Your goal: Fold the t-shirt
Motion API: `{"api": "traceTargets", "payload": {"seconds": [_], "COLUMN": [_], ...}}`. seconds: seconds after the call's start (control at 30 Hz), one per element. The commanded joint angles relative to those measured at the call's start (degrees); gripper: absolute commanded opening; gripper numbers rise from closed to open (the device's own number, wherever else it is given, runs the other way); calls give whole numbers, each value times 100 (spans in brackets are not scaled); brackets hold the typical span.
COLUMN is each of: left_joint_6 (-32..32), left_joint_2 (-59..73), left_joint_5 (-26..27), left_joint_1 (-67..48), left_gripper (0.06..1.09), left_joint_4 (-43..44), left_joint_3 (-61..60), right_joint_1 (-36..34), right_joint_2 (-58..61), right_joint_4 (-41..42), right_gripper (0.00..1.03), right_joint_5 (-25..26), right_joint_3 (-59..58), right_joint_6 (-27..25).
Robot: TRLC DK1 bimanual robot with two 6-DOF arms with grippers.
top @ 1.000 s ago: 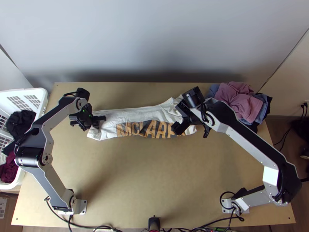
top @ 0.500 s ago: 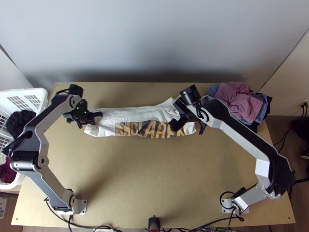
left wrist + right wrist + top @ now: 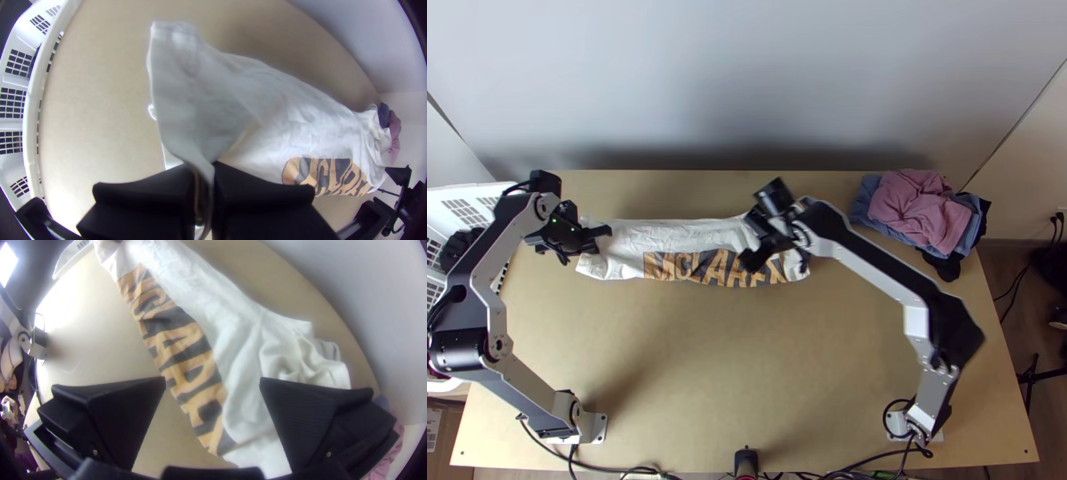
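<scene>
In the top view, the t-shirt (image 3: 627,236) lies as a long, narrow white band across the far part of the table (image 3: 731,360), its lettering along the near side. The left gripper (image 3: 579,240) is at the band's left end, and the right gripper (image 3: 771,240) is over the part near its right end. A pile of clothes (image 3: 915,208) sits at the far right corner, well apart from the left gripper, and a white basket (image 3: 463,210) stands past the table's left side.

In the left wrist view, the left gripper (image 3: 204,171) is closed on the shirt's end – a pinch of white cloth runs down between its fingers, with a loose flap standing out beyond them.

In the right wrist view, the right gripper (image 3: 212,384) has its fingers wide apart and nothing clamped between them. The shirt passes across the gap, slightly rumpled near one finger – whether either finger touches it, I cannot tell.
</scene>
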Motion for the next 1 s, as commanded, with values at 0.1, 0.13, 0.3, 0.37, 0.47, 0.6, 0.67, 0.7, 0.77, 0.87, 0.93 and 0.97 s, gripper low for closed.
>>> {"api": "traceTargets", "payload": {"seconds": [0.1, 0.13, 0.3, 0.37, 0.47, 0.6, 0.67, 0.7, 0.77, 0.87, 0.93, 0.97], "left_joint_6": [24, 15, -29, -37, -55, -99, -99, -90, -73, -73, -81, -73], "left_joint_2": [-286, -286, -277, -224, -154, -93, -57, -31, -22, -22, -31, -31], "left_joint_5": [144, 144, 179, 179, 205, 293, 293, 293, 302, 407, 451, 460], "left_joint_1": [-23, -49, -155, -216, -330, -489, -541, -550, -576, -629, -717, -761], "left_gripper": [9, 9, 9, 9, 9, 9, 9, 9, 9, 9, 9, 9], "left_joint_4": [-168, -229, -476, -572, -739, -906, -950, -985, -1003, -1012, -1029, -1038], "left_joint_3": [73, 134, 591, 793, 1092, 1426, 1593, 1672, 1830, 2024, 2138, 2182], "right_joint_1": [410, 428, 322, 278, 226, 138, 120, 120, 111, 76, 67, 67], "right_joint_2": [1274, 1345, 1415, 1415, 1556, 1766, 1828, 1863, 1960, 2136, 2224, 2259], "right_joint_4": [146, 146, 173, 182, 217, 278, 305, 305, 313, 331, 331, 340], "right_gripper": [98, 98, 98, 98, 98, 98, 98, 98, 98, 98, 98, 98], "right_joint_5": [-524, -524, -541, -559, -611, -673, -691, -699, -699, -699, -699, -699], "right_joint_3": [1117, 1161, 1161, 1090, 1020, 1029, 1020, 1029, 1029, 1029, 1037, 1037], "right_joint_6": [423, 432, 581, 581, 528, 520, 520, 511, 484, 458, 458, 449]}}
